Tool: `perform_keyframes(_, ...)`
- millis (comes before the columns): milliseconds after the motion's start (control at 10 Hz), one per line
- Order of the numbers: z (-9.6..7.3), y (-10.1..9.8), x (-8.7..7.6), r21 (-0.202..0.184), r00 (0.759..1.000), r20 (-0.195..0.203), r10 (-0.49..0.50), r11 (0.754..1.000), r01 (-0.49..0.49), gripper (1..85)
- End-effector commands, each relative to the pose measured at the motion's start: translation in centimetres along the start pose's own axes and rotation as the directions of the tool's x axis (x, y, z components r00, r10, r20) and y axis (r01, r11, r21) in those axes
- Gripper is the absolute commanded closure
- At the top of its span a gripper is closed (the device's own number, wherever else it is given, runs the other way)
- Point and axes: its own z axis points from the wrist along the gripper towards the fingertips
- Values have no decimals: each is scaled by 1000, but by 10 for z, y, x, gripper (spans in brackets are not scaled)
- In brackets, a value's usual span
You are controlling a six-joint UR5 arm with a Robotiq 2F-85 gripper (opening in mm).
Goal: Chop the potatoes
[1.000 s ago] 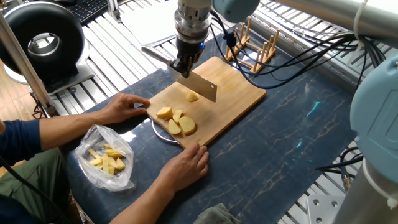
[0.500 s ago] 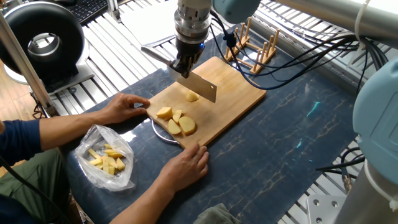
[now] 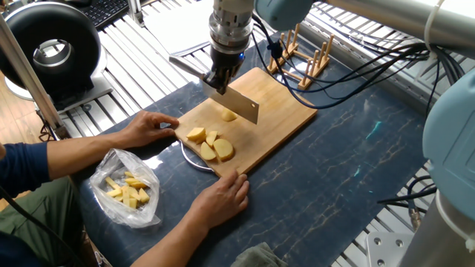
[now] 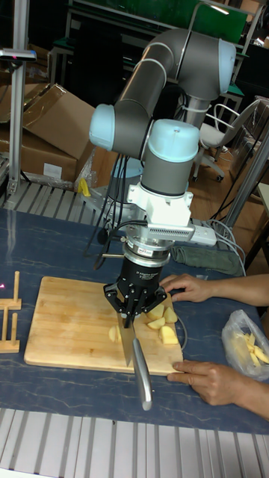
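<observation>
Jaws clamped together on a knife, the gripper points straight down at upper centre, blade over one piece of the potatoes. More pieces lie centre-left on the cutting board. Two human hands steady the board's lower-left edge.
</observation>
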Motion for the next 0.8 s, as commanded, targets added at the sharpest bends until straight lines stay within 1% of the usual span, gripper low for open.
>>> perform_keyframes(0,0,1,0,-16,1000,7,10,1000,-9,847)
perform_keyframes(400,1,2,1,-35,1000,11,13,999,-12,847)
perform_keyframes(700,4,-1,0,-33,1000,17,5,999,-4,847)
